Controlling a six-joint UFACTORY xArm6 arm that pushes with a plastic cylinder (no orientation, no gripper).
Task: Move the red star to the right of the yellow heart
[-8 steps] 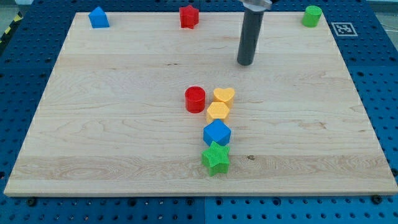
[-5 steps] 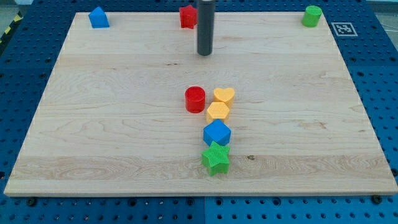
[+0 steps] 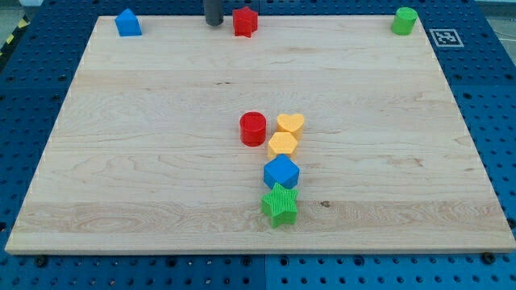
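The red star (image 3: 245, 21) sits at the board's top edge, a little left of centre. My tip (image 3: 214, 23) is just to the star's left, close beside it with a small gap. The yellow heart (image 3: 290, 124) lies near the board's middle, with a red cylinder (image 3: 252, 128) just to its left and a yellow hexagon (image 3: 283, 145) just below it.
A blue cube (image 3: 281, 172) and a green star (image 3: 280, 205) continue the column below the yellow hexagon. A blue house-shaped block (image 3: 127, 22) sits at the top left corner and a green cylinder (image 3: 405, 20) at the top right. The wooden board (image 3: 145, 161) lies on a blue pegboard.
My tip has moved up and to the left, from right of the red star to just left of it at the board's top edge. No block has moved.
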